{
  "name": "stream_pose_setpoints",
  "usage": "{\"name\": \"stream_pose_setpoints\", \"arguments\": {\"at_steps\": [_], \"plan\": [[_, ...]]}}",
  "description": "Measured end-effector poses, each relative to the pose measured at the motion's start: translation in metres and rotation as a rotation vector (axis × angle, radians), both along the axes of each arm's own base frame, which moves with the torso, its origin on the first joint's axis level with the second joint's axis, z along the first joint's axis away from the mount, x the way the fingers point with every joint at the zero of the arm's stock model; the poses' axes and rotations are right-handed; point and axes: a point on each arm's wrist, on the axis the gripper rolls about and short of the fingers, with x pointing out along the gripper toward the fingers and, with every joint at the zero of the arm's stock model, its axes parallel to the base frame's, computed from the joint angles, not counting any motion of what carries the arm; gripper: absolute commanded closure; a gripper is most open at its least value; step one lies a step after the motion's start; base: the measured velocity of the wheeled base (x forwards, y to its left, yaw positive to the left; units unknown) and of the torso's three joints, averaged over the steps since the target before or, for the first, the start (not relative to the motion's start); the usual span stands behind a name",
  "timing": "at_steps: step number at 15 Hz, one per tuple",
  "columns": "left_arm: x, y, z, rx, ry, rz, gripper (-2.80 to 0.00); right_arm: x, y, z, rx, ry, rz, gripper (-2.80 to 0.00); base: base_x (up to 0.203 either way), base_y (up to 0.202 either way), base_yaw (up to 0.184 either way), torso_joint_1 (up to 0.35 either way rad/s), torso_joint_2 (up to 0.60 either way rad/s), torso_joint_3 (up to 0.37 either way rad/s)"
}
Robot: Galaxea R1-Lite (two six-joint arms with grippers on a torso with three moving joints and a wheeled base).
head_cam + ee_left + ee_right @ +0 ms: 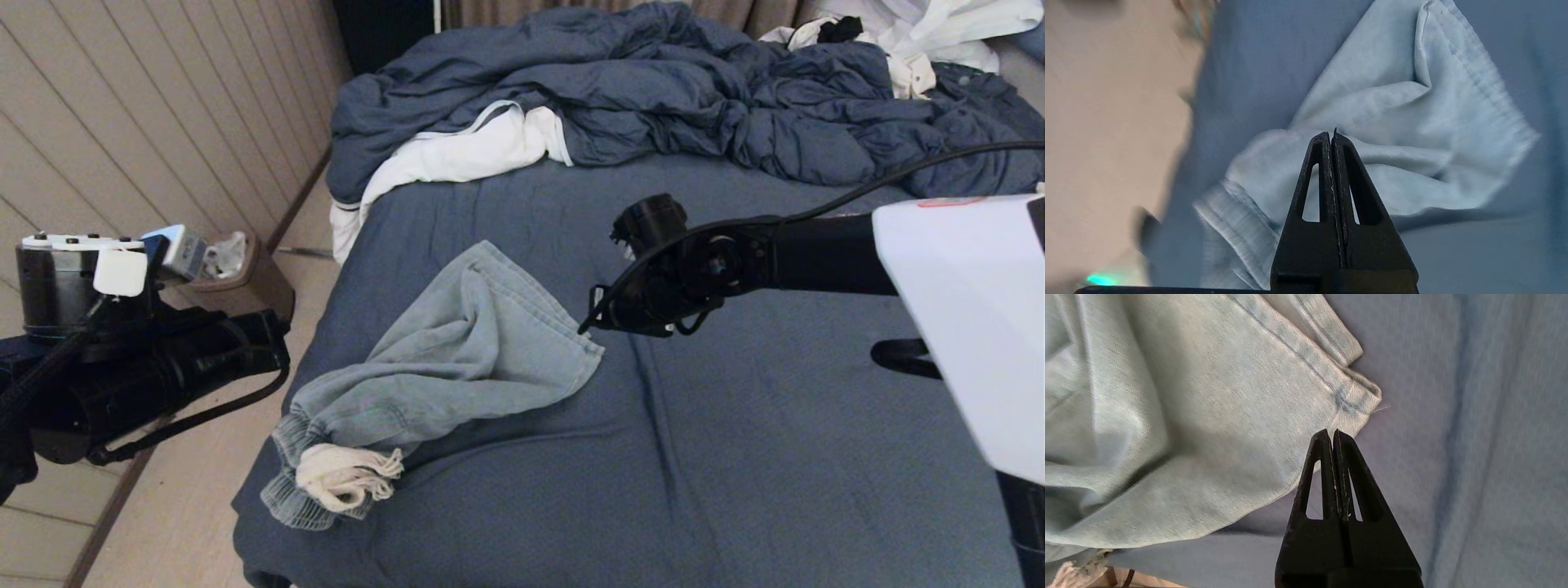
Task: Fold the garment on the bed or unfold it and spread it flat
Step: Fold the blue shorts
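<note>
Right hand (1334,435) nearest in its wrist view, clenched, empty, tips by hem corner of garment (457,351), prob. poised to take it. Left hand (1331,136) clenched, empty, left of the cloth. Shorts rumpled on bed (735,457), left-centre of head frame; long axis lower left to upper right, waistband lower left.

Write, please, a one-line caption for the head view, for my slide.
Crumpled denim shorts lie near the bed edge; right gripper hovers shut beside their hem.
</note>
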Motion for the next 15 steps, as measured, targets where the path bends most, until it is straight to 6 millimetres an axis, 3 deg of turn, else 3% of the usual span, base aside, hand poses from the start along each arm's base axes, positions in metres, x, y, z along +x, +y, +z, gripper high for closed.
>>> {"name": "stream_pose_setpoints", "arguments": {"at_steps": [4, 7, 10, 15], "plan": [[-0.003, 0.029, -0.006, -0.206, 0.053, -0.009, 0.0, 0.003, 0.017, 0.013, -0.05, -0.11, 0.069, 0.0, 0.0, 0.0, 0.0, 0.0, 0.0, 0.0], [-0.011, 0.038, -0.017, -0.235, 0.097, -0.03, 0.0, 0.006, 0.035, 0.016, -0.071, -0.223, 0.089, 0.0, 0.0, 0.0, 0.0, 0.0, 0.0, 0.0], [-0.015, 0.039, -0.023, -0.241, 0.079, -0.035, 0.0, 0.011, 0.043, 0.001, -0.103, -0.225, 0.087, 0.0, 0.0, 0.0, 0.0, 0.0, 0.0, 0.0], [-0.021, 0.027, -0.033, -0.236, 0.104, -0.084, 0.0, 0.039, 0.033, -0.023, -0.062, -0.283, 0.051, 0.0, 0.0, 0.0, 0.0, 0.0, 0.0, 0.0]]}}
